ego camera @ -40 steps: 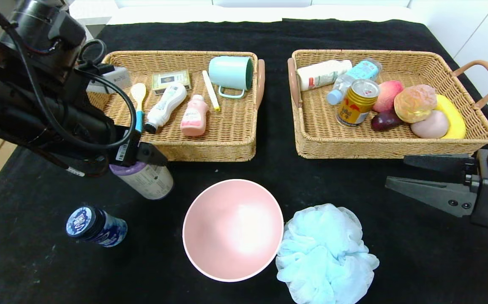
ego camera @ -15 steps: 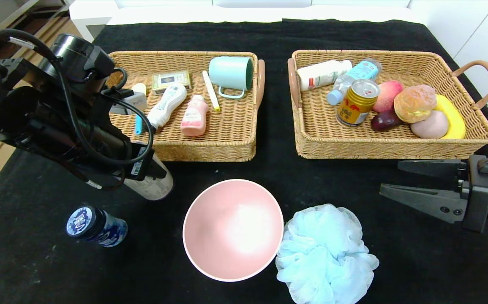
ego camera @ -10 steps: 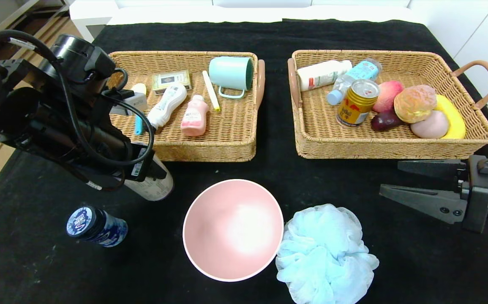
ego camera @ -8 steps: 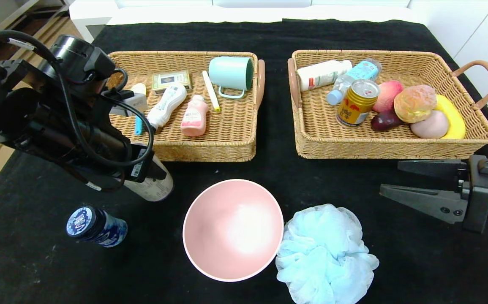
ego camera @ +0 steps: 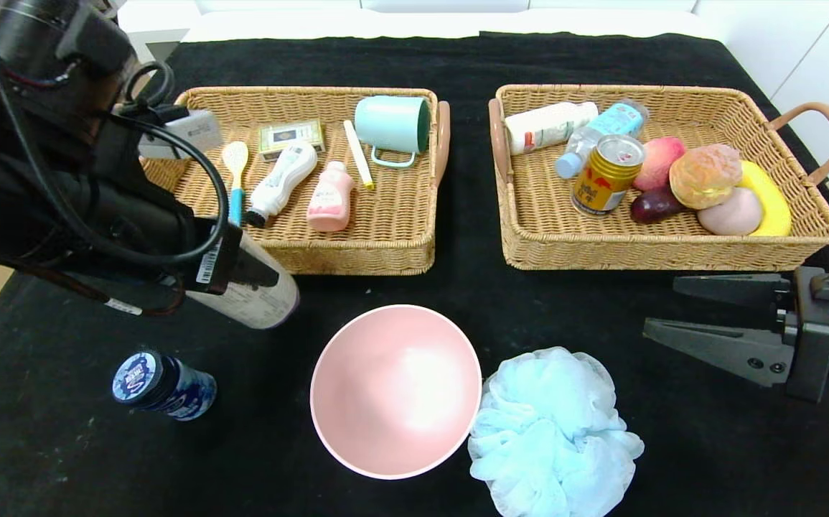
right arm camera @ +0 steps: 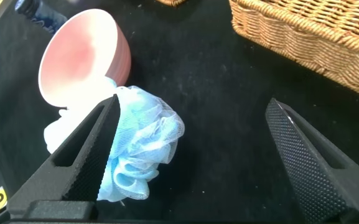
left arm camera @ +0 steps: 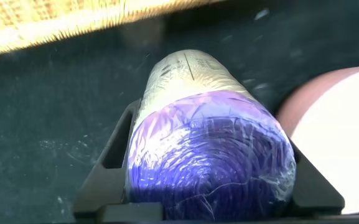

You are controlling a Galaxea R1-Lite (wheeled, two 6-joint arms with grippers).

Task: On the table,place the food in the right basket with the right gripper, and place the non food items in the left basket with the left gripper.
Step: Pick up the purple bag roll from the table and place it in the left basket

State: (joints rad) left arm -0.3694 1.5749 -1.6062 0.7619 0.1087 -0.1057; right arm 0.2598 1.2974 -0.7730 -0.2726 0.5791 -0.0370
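My left gripper (ego camera: 245,271) is shut on the white canister with the purple cap (ego camera: 256,296) and holds it tilted just in front of the left basket (ego camera: 357,251). In the left wrist view the canister (left arm camera: 207,143) fills the space between the fingers (left arm camera: 107,171). My right gripper (ego camera: 662,310) is open and empty, hovering in front of the right basket (ego camera: 665,248). The pink bowl (ego camera: 395,391), the blue pouf (ego camera: 554,434) and the dark blue jar (ego camera: 163,385) lie on the black table (ego camera: 708,445). The can (ego camera: 606,174) and the bun (ego camera: 705,175) lie in the right basket.
The left basket holds a mint cup (ego camera: 392,123), a pink bottle (ego camera: 330,196), a white bottle (ego camera: 281,179) and small items. The right basket also holds bottles and fruit. The right wrist view shows the pouf (right arm camera: 142,149) and the bowl (right arm camera: 83,56) ahead of my right gripper (right arm camera: 193,104).
My left arm has risen and pulled back, lifting the canister a little toward the left basket's front wall. The right gripper has barely moved.
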